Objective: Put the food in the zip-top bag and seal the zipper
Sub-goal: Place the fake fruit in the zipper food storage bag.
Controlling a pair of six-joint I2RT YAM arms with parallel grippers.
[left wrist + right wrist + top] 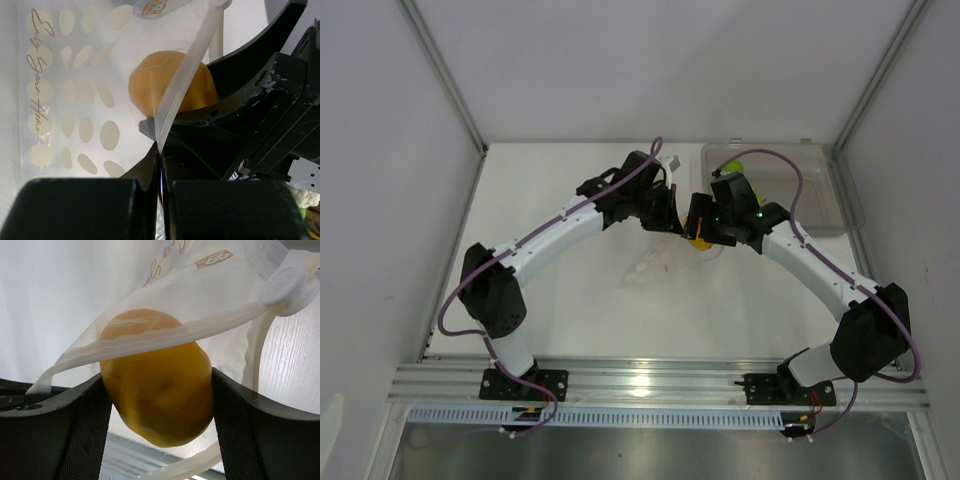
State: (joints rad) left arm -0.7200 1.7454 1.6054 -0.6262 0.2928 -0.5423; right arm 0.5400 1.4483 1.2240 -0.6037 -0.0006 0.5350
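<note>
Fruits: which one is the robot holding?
The orange one, pinched in the right gripper at the mouth of the bag; the lime-green one lies apart in the clear tray.

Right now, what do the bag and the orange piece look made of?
Zip-top bag: thin clear plastic film, glossy, creased, pale dots printed on. Orange piece: smooth, waxy skin with faint speckles and a dimple; real fruit or moulded replica, cannot tell.

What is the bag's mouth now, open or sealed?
Open. The orange fruit, held in the right tool, sits between the two lips of the bag: one crosses the fruit, the other runs below it.
</note>
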